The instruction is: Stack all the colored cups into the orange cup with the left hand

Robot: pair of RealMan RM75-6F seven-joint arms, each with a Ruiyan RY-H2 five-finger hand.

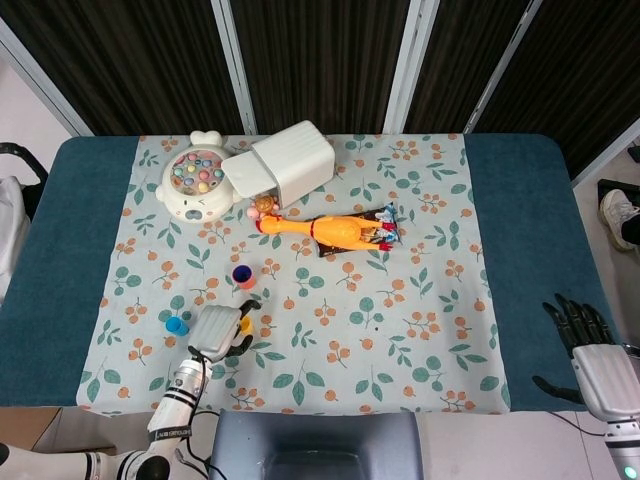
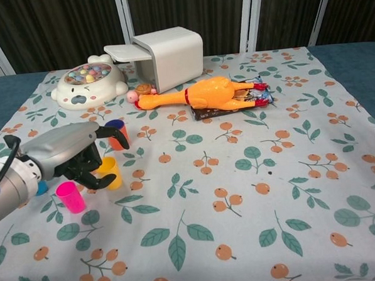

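The orange cup (image 2: 117, 136) (image 1: 243, 276) stands upright on the floral cloth with a dark blue rim showing inside it. In front of it stand a yellow cup (image 2: 110, 172) and a pink cup (image 2: 71, 197). A light blue cup (image 1: 177, 324) sits left of them, mostly hidden behind my arm in the chest view. My left hand (image 2: 74, 160) (image 1: 218, 330) hovers against the yellow cup, its thumb (image 2: 104, 181) curled around the cup's near side and its fingers on the far side; I see no firm grip. My right hand (image 1: 590, 345) rests open off the table's right edge.
A white bin (image 2: 168, 57) lies on its side at the back, beside a round fishing toy (image 2: 87, 85). A rubber chicken (image 2: 210, 93) lies across a dark snack packet (image 2: 236, 103) behind the cups. The cloth's near edge is close to the pink cup.
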